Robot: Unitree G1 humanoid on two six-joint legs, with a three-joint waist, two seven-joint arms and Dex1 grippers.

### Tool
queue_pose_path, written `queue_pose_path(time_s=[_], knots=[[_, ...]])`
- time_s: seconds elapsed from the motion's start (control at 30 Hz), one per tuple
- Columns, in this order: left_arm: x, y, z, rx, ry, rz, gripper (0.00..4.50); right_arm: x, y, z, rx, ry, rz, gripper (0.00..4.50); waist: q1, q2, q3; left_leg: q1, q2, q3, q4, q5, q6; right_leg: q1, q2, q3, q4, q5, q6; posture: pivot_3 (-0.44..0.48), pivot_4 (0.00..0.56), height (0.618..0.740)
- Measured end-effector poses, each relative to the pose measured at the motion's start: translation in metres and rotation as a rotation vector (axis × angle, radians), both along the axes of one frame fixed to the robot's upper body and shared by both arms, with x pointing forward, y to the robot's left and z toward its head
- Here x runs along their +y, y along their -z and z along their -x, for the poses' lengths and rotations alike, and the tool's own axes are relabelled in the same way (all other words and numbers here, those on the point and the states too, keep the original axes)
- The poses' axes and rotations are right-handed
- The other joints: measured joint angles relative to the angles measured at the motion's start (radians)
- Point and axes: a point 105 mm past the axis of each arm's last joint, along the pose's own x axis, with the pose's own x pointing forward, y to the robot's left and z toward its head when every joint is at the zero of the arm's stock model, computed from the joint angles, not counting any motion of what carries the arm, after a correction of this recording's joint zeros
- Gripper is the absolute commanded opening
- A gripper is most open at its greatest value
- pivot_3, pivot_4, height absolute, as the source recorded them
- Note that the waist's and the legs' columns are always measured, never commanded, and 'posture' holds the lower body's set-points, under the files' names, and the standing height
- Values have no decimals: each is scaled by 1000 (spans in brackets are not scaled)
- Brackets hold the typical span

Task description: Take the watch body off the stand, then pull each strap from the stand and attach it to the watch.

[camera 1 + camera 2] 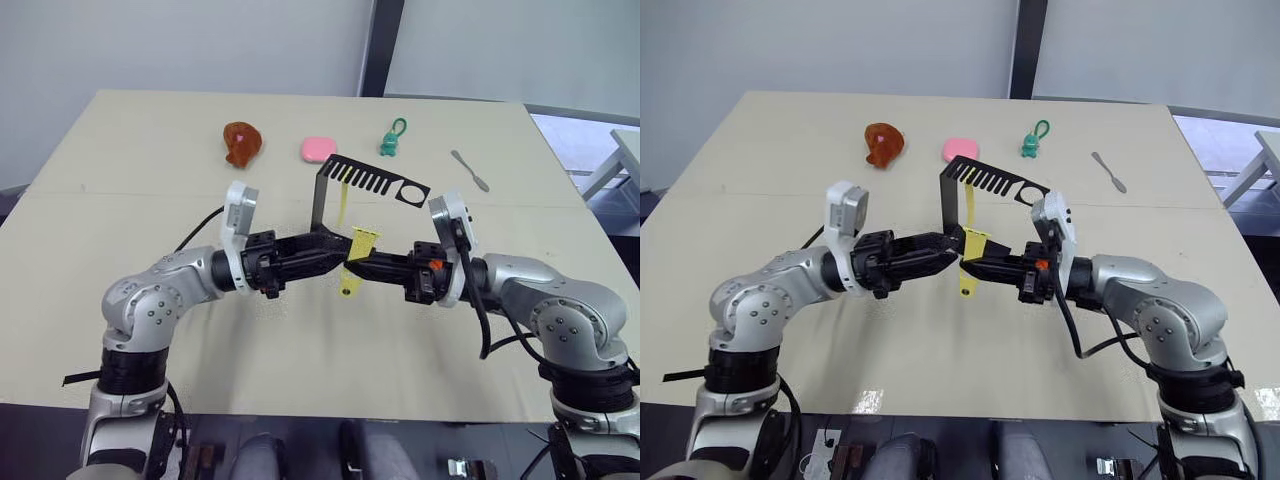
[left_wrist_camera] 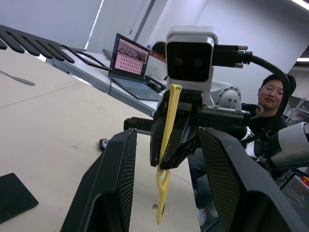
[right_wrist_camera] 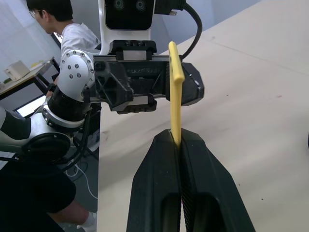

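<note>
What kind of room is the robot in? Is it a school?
Probably an office or robot lab, not a school. There is a plain beige table with small test things on it, an open laptop on a desk behind, and a person sitting nearby watching.

Brown lump [image 1: 241, 143], pink pad [image 1: 318, 149], green figure [image 1: 391, 140], spatula [image 1: 469, 171].

strap [image 1: 355, 262] yellow | stand [image 1: 368, 182] black | table [image 1: 150, 140] beige | keyring figure [image 1: 391, 142] green

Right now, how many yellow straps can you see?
2: one narrow yellow strap pinched in the right hand, one yellow strap hanging from the thin black stand.
</note>
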Motion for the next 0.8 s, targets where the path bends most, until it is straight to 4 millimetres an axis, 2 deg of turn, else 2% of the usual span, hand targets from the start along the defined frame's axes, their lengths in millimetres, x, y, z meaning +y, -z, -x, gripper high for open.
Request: queue_pose_path(time_s=[0.2,0.77,0.8], knots=[[-4,5,-8,-2,-31,-10,2078,3,2,-2,12,-6,3,0,-1,0,0,0,0,0,0,0,0,0,0,0,0,0,0,0,150,740],[-10,5,-4,44,-5,11,2078,3,-2,-4,6,-5,0,0,0,0,0,0,0,0,0,0,0,0,0,0,0,0,0,0,150,740],[-11,5,-3,43,-1,14,1807,3,-1,-4,7,-5,0,0,0,0,0,0,0,0,0,0,0,0,0,0,0,0,0,0,150,740]])
